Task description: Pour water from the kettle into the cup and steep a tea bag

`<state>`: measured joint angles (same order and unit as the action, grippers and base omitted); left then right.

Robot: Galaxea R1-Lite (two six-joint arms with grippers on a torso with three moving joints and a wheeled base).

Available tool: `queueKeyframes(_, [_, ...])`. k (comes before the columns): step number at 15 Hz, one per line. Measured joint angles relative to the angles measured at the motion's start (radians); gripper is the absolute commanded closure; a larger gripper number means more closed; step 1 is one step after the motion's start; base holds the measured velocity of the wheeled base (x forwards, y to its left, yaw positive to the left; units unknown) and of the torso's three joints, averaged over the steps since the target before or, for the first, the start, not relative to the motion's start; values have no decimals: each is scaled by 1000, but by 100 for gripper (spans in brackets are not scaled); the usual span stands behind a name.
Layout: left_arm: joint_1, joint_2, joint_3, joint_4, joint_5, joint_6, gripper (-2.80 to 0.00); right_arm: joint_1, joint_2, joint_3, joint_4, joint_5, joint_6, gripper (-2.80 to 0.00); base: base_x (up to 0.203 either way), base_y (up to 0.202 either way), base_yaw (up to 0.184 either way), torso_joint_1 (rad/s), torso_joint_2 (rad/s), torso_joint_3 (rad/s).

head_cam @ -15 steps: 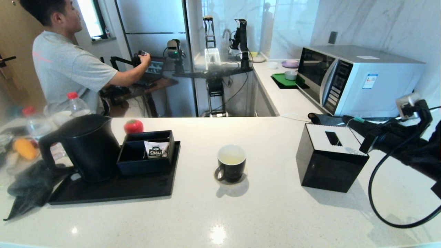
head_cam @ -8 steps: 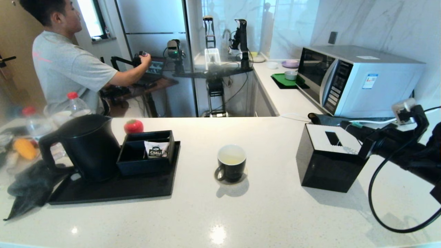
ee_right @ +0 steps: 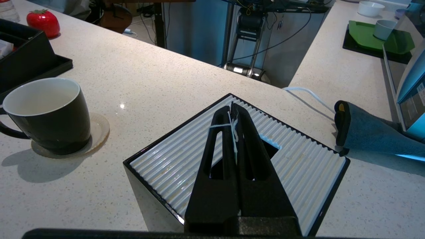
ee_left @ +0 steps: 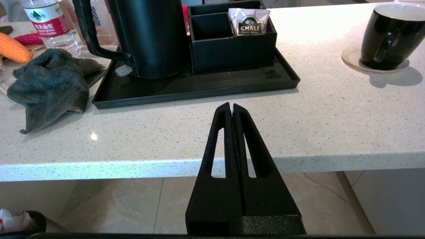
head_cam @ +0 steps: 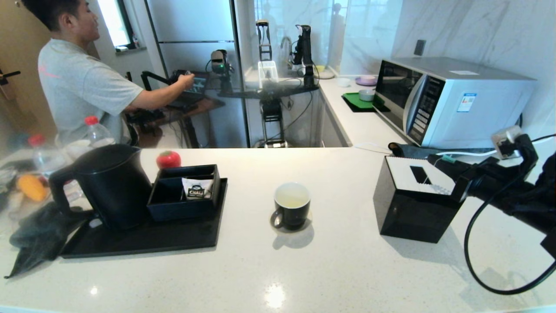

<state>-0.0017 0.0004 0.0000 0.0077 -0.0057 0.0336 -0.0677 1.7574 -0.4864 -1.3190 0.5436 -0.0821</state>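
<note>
The black kettle [head_cam: 110, 187] stands on a black tray [head_cam: 143, 239] at the left of the counter. The black cup [head_cam: 292, 206] sits on a coaster mid-counter, with pale water [head_cam: 292, 201] low inside its white interior. My right gripper [ee_right: 232, 109] hovers over the ribbed white lid of a black box [ee_right: 166, 162], right of the cup [ee_right: 46, 116]. It is shut on a thin white string [ee_right: 234, 132] of the tea bag. The bag itself is hidden. My left gripper [ee_left: 231, 107] is shut and empty, parked low before the counter's front edge, facing the kettle [ee_left: 152, 36].
A black organiser holding a CHALI sachet [head_cam: 197, 189] shares the tray. A grey cloth [head_cam: 34, 234] and red-capped bottles [head_cam: 96, 130] lie far left. A microwave [head_cam: 451, 100] stands back right, with a blue cloth [ee_right: 368, 132] beside the box. A person [head_cam: 82, 87] works behind the counter.
My right arm has edged slightly down over the box. The person behind the counter has leaned and moved a hand. The kettle and cup have stayed put.
</note>
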Motion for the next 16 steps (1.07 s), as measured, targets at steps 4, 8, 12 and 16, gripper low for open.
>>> queueKeyframes(4, [0,0,0,0,0,0,0,0,0,0,0,-1,0,0,0,0,0,0,0,0])
queueKeyframes(8, [0,0,0,0,0,0,0,0,0,1,1,-1,0,0,0,0,0,0,0,0])
queueKeyframes(12, [0,0,0,0,0,0,0,0,1,3,2,-1,0,-280,0,0,0,0,0,0])
queueKeyframes(16, [0,0,0,0,0,0,0,-15,5,0,5,-7,1,-280,0,0,0,0,0,0])
